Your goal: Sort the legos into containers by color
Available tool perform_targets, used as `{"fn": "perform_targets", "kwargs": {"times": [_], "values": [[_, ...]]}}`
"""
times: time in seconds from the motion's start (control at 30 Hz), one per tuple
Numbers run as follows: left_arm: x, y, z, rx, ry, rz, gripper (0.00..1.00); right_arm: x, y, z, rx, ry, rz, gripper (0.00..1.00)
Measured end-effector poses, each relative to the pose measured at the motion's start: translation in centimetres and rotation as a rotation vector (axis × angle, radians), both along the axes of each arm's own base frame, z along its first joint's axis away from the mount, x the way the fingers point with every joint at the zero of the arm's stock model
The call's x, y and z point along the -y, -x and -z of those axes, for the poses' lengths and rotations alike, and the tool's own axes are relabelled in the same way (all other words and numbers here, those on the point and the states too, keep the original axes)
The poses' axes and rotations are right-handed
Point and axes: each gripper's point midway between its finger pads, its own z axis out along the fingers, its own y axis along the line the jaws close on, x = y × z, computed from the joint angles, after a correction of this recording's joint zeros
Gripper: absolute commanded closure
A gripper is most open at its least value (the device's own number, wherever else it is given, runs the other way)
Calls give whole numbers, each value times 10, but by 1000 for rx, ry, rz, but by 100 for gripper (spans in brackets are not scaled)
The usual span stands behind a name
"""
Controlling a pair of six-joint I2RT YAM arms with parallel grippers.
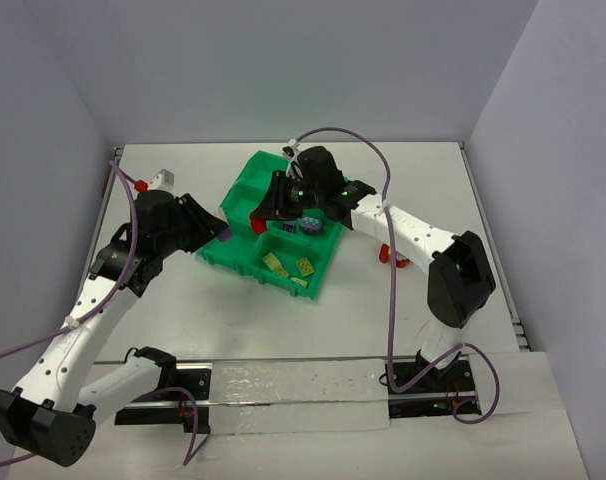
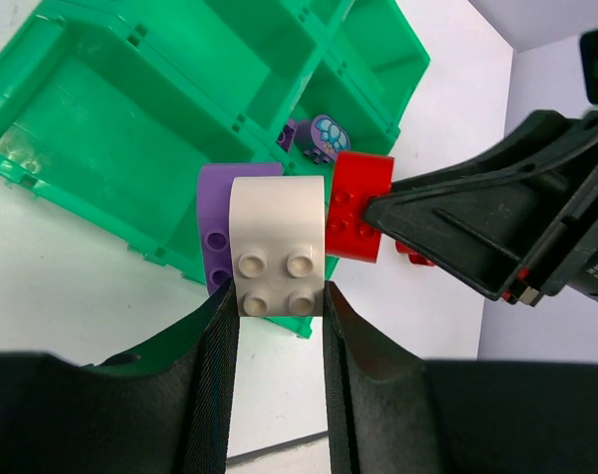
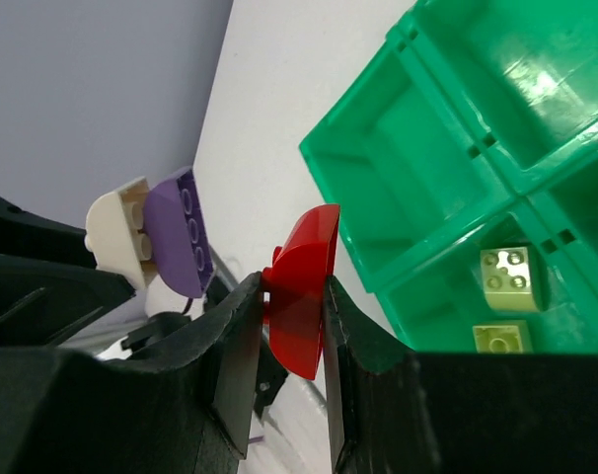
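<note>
Red brick (image 3: pixel 301 296) is clamped between the right gripper's (image 3: pixel 291 296) fingers, in the air over the tray's (image 1: pixel 268 170) left-hand compartments. Just beside it, the left gripper (image 2: pixel 277 296) is closed on a white brick (image 2: pixel 277 259) that has a purple brick (image 2: pixel 215 237) stuck to its side. The right wrist view shows a gap between the pair and the red one.

Progress: partly sorted.
- At least three yellow bricks (image 1: pixel 275 263) lie together in a near compartment.
- A purple piece (image 1: pixel 309 224) sits in a middle compartment (round top, pattern unclear).
- The left-hand compartments look bare.
- Left to do, I judge: part purple from white, then bin the red and the purple. Where the white one belongs is open.

Hard to make out:
- The right arm covers part of the tray from above, so its contents there are unknown.
- A small red bit (image 1: pixel 386 254) lies on the table (image 1: pixel 183 320) under that arm. I cannot tell whether it is a brick or an arm knob.
</note>
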Motion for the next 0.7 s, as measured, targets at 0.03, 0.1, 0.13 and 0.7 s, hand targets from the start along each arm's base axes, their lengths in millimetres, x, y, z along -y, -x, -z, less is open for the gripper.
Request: {"fn": "perform_targets", "kwargs": {"times": [0.03, 0.1, 0.13, 0.7], "values": [[-1, -1, 0, 2, -3, -8, 100, 2, -2, 0, 8, 7, 9, 100], [-3, -1, 0, 6, -8, -19, 100, 6, -7, 0, 23, 21, 30, 100], [-4, -2, -1, 7, -10, -24, 100, 9, -9, 1, 30, 28, 40, 100], [-4, -6, 8, -21, -21, -36, 100, 162, -136, 53, 21, 256, 436, 100]]}}
